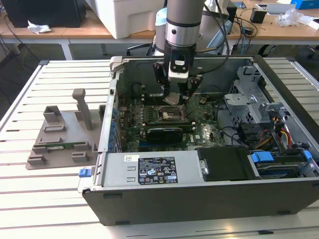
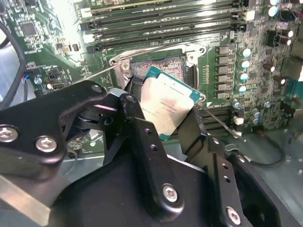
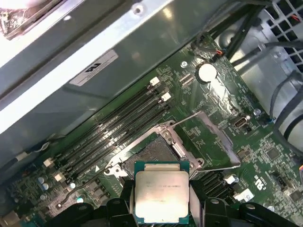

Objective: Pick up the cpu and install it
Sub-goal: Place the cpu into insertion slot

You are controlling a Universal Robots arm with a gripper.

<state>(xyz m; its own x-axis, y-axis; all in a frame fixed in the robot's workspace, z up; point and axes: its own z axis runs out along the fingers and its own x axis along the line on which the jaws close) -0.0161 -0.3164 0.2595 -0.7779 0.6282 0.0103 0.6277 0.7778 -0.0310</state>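
Nearest the lens we record the gripper [image 2: 160, 111], its black fingers [image 2: 142, 137] clamped on opposite edges of the cpu [image 2: 168, 100]. We find the cpu held over the open socket [image 2: 158, 66], metal top up, not seated. Around the socket lies the green motherboard [image 3: 215, 137], inside an open computer case [image 1: 199, 199] on a slatted table [image 1: 50, 199].

Open computer case [image 1: 199, 199] lying on the white slatted counter [image 1: 50, 199], green motherboard [image 1: 204, 133] facing up inside. Silver power supply [image 1: 149, 172] runs along the near wall. A grey plastic fixture [image 1: 60, 144] sits just beside the case, on the exterior view's left. Black memory slots [image 3: 118, 127] run parallel, with a coin battery [image 3: 206, 72] near one end.
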